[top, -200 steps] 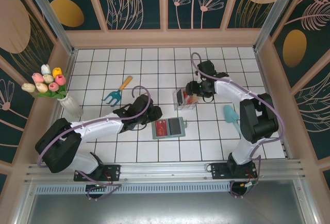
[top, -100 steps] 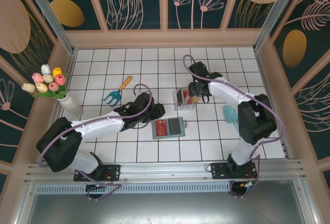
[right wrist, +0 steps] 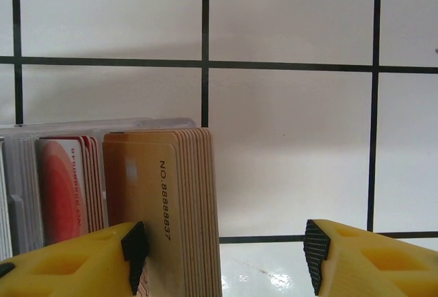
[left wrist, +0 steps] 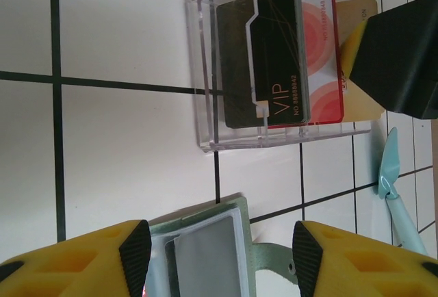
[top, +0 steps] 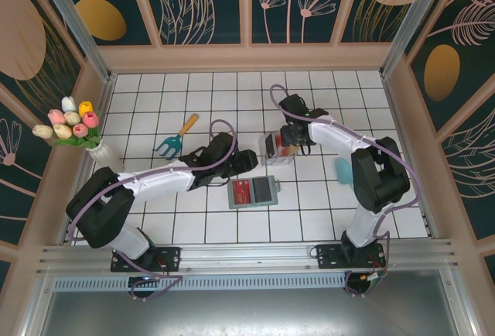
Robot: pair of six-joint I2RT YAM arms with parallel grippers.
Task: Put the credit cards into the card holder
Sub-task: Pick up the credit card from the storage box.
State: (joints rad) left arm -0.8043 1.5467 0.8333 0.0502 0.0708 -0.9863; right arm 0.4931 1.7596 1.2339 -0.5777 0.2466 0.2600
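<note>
Left gripper (left wrist: 220, 242) is open and empty, hanging near the green card holder (top: 254, 191). Right gripper (right wrist: 224, 249) is wide too, right at the tan credit cards (right wrist: 171, 201) standing in the clear tray (left wrist: 202, 71).

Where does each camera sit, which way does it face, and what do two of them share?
Top external: above and behind the arms, looking down on the tiled table; the left arm and right arm show.
Left wrist: over the clear tray and card holder, looking down; left gripper's fingers at the bottom.
Right wrist: low beside the tray, facing the tan cards; right gripper's fingers at the bottom.
Shared: both wrist views catch the red card.
</note>
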